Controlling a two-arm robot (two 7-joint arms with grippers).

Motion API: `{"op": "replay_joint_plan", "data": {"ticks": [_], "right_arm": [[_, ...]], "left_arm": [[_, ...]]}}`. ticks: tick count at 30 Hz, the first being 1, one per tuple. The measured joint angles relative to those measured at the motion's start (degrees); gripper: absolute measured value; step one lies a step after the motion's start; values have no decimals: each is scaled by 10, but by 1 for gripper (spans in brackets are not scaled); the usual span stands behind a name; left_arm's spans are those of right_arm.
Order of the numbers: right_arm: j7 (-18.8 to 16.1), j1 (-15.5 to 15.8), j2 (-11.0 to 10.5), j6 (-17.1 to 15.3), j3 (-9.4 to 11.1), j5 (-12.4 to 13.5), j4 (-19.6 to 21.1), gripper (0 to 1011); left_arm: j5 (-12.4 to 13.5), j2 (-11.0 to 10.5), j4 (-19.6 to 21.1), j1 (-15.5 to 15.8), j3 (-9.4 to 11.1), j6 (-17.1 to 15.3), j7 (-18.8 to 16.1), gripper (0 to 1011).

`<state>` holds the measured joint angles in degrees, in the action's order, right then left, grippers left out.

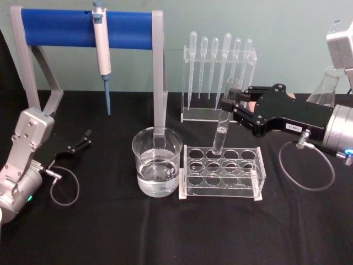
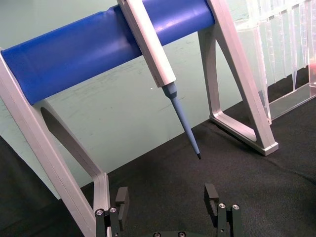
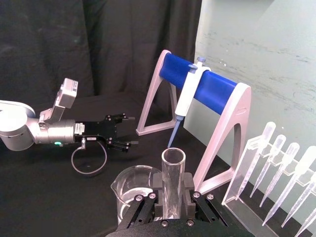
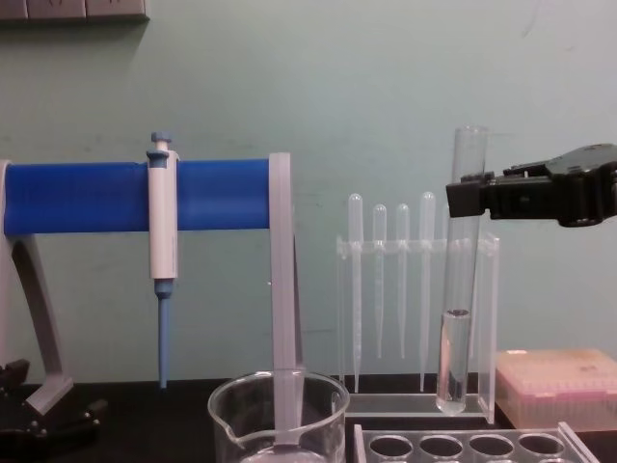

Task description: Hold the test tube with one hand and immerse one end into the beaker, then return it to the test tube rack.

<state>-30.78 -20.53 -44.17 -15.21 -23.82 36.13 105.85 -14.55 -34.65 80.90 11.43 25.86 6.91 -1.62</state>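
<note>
Left gripper (image 1: 85, 139) is parked at the left of the black surface (image 1: 110, 232), near the foot of the pipettor stand (image 1: 33, 83). Its jaws are spread wide and hold nothing.

Beaker (image 1: 142, 165) stands centre, part-filled with clear liquid, just beside the left end of the test tube rack (image 1: 220, 192). Nothing is in it.

Test tube (image 1: 223, 118) is near upright, slightly tilted, over the rack's back row towards the left end. In the chest view its round bottom hangs just above the rack top, not seated in a hole. A little clear liquid sits in its lower part.

Right gripper (image 1: 230, 104) reaches in from the right, jaws clenched on the tube's upper part just below the open rim. The grip looks square and firm in the right wrist view.

Step, as a judgement: the tube is in transit at the rack. Whether it is leaving or returning cannot be told from this moment.
- If the dip is still due, lift a little more, carry left past the beaker rim, then lower the bottom end into the liquid.
- If it is done, drop straight into the hole below and release.
</note>
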Motion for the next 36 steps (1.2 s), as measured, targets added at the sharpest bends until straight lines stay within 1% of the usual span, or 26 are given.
{"op": "replay_joint_plan", "data": {"ticks": [36], "right_arm": [[-1, 0, 0, 0, 0, 0, 0, 243]], "left_arm": [[0, 0, 0, 0, 0, 0, 0, 1000]]}}
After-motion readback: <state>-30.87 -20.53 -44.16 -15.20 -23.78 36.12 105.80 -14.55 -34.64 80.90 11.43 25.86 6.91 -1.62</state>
